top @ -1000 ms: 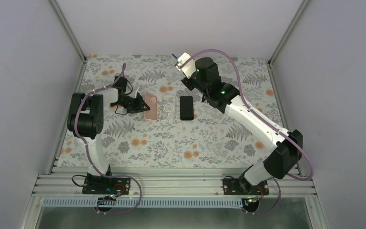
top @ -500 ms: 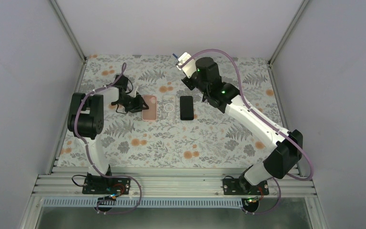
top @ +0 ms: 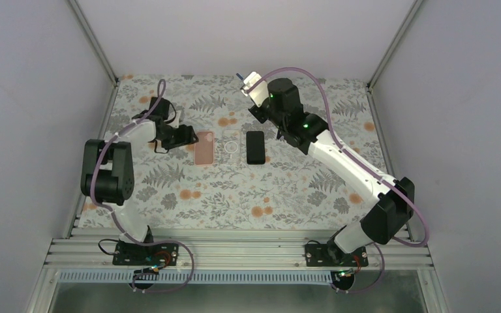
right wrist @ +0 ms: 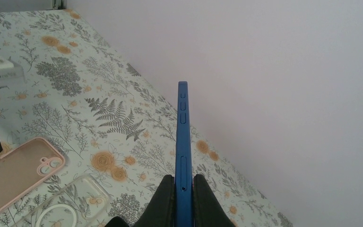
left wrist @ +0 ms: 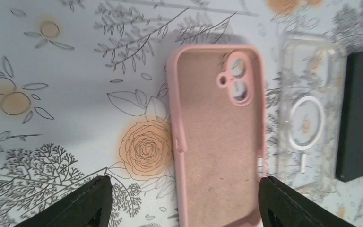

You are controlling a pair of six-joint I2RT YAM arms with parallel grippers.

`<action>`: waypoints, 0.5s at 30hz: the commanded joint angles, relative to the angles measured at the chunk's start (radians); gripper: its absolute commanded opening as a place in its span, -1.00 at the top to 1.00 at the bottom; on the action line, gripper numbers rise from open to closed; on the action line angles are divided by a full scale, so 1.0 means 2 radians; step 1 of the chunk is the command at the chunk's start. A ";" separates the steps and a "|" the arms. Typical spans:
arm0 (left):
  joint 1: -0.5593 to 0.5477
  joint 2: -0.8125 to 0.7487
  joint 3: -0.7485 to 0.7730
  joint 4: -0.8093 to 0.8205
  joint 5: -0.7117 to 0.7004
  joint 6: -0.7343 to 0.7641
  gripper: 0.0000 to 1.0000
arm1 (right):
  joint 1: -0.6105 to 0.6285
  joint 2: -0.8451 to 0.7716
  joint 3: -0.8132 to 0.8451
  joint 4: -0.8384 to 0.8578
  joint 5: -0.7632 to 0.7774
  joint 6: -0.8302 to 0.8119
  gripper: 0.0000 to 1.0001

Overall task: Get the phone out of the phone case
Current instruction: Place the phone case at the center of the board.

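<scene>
The blue phone (right wrist: 183, 137) stands edge-on, out of any case, with my right gripper (right wrist: 183, 189) shut on its lower end and holding it up over the far side of the table (top: 169, 189). In the top view that gripper (top: 242, 81) is raised near the back wall. The pink phone case (left wrist: 217, 137) lies empty and inside-up on the floral cloth; it also shows in the top view (top: 204, 147). My left gripper (left wrist: 184, 189) stands open over the case's near end, one finger on either side, touching nothing.
A clear case (left wrist: 309, 109) with a white ring lies just right of the pink one. A flat black slab (left wrist: 359, 118) lies beyond it. Grey walls close in the table on three sides.
My left gripper has opened and let go of the pink case, then drawn back a little to the left; the case has settled flat. The right arm with the phone has stayed put.
</scene>
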 commanded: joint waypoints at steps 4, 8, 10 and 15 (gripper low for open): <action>0.005 -0.092 0.010 0.004 0.022 0.023 -0.93 | 0.000 -0.021 0.013 0.018 0.000 -0.028 0.92; 0.009 -0.149 0.019 0.016 0.062 0.028 -1.00 | 0.003 -0.022 0.024 0.013 0.003 -0.047 0.92; 0.013 -0.170 0.038 0.018 0.080 0.028 -1.00 | 0.006 -0.022 0.030 0.013 0.008 -0.058 0.93; 0.017 -0.193 0.109 0.018 0.134 0.013 -1.00 | 0.016 -0.021 0.039 0.021 0.027 -0.090 0.92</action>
